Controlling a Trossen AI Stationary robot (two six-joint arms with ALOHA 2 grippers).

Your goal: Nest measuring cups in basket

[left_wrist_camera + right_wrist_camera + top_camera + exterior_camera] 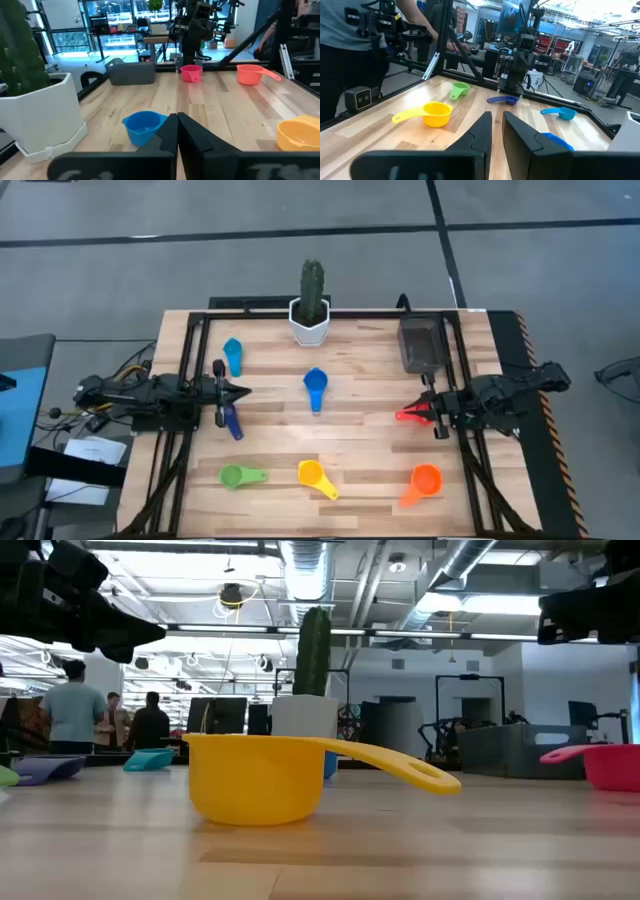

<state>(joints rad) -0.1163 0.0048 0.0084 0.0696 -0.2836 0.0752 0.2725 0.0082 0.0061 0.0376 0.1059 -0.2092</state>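
Seven measuring cups lie apart on the wooden table, each on its base: light blue [233, 355], blue [315, 386], dark blue [232, 423], red [408, 416], green [240, 476], yellow [317, 477] and orange [424, 481]. The dark grey basket [421, 343] stands at the far right. My left gripper [243, 391] is shut and hovers at the table's left, just beyond the dark blue cup. My right gripper [424, 409] hovers at the right above the red cup [190, 73], its fingers a narrow gap apart [497, 120]. Neither touches anything.
A white hexagonal pot with a cactus [311, 318] stands at the middle of the far edge, left of the basket. A black frame runs around the table. Bare wood lies open between the blue cup and the near row. People stand in the room beyond [75, 705].
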